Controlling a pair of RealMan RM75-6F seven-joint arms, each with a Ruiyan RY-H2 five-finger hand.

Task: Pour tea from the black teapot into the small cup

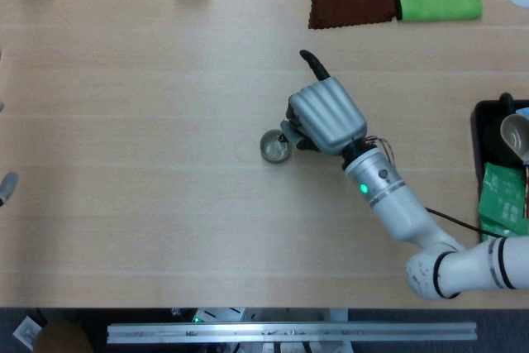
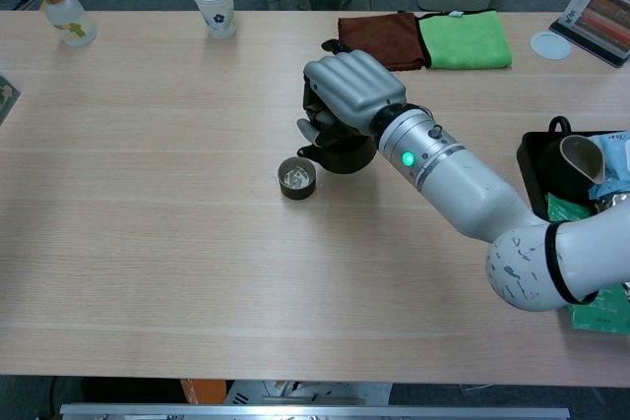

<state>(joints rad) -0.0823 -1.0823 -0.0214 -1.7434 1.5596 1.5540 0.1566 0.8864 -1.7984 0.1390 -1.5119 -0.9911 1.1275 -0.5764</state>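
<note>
The small dark cup (image 1: 274, 146) (image 2: 295, 177) stands on the table with pale liquid in it. Just to its right, my right hand (image 1: 326, 115) (image 2: 352, 90) grips the black teapot (image 2: 340, 150) from above and covers most of it. The pot's handle (image 1: 312, 62) pokes out behind the hand. Its spout sits close beside the cup's rim, and no stream runs from it. The pot's base looks to be on or just above the table. A grey sliver (image 1: 7, 185) at the left edge of the head view may be my left hand; too little shows.
A brown cloth (image 2: 379, 29) and a green cloth (image 2: 465, 39) lie at the back. A paper cup (image 2: 214, 7) and a small bottle (image 2: 65, 15) stand at the back left. A black tray (image 2: 536, 159) with a mug and green packets sits at the right edge.
</note>
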